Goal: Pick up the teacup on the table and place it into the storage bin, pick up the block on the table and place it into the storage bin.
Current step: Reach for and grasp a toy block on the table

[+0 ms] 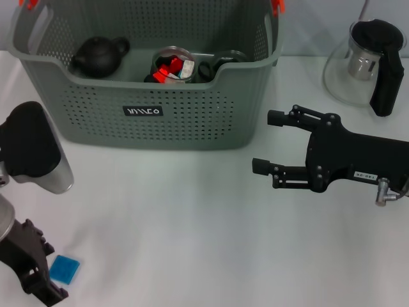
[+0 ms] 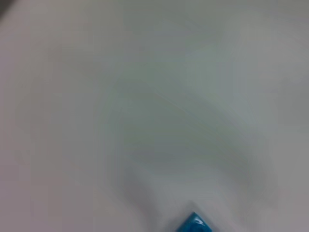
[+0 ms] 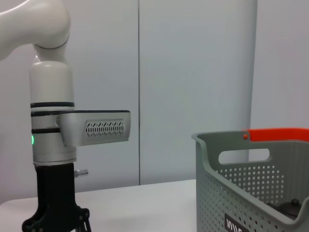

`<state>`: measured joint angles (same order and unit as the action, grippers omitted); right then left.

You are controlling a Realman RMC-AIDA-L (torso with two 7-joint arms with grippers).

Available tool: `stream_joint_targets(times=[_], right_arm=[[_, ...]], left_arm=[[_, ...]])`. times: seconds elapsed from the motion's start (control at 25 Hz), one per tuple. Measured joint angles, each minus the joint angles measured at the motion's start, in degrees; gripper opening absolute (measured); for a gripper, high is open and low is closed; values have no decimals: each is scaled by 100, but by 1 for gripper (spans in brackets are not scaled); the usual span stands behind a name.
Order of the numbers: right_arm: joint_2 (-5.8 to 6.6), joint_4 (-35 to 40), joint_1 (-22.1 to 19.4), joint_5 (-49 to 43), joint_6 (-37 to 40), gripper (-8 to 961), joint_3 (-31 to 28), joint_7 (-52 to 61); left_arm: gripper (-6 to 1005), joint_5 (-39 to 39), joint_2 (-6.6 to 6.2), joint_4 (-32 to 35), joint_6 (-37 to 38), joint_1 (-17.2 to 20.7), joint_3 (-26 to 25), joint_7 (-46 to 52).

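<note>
Block (image 1: 65,268) is lying flat on the table (image 1: 192,217), near left corner, just beside the left gripper (image 1: 35,281), which is open. Looking thin, light, rigid; edges are the likely hold. Right gripper (image 1: 268,142) is hovering wide open, empty, beside storage bin (image 1: 211,121).

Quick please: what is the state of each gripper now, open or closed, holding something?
Left gripper: beside the blue block on the table; open, holding nothing.
Right gripper: open, holding nothing, near the storage bin.

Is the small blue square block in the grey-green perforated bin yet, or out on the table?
Out: the blue block lies on the white table, beside the left gripper.
</note>
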<state>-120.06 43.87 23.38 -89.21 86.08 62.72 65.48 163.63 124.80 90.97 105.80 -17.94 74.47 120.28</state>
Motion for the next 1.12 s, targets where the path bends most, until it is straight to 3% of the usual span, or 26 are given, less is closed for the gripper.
stream_joint_targets(times=[0.52,0.8,1.12], right_arm=[[17,6,-1,-8,17,923,3,0],[26,19,-4,-20,27,922,-5,-7],[26,8,0,-74,-15,922,-24,-9]], left_arm=[[866,-3,-25,-28,774,-129,-64,842],[865,-42,-36,-681,643,-283,-55,977],[864,-77,-28,-866,432,-409,-26,992]])
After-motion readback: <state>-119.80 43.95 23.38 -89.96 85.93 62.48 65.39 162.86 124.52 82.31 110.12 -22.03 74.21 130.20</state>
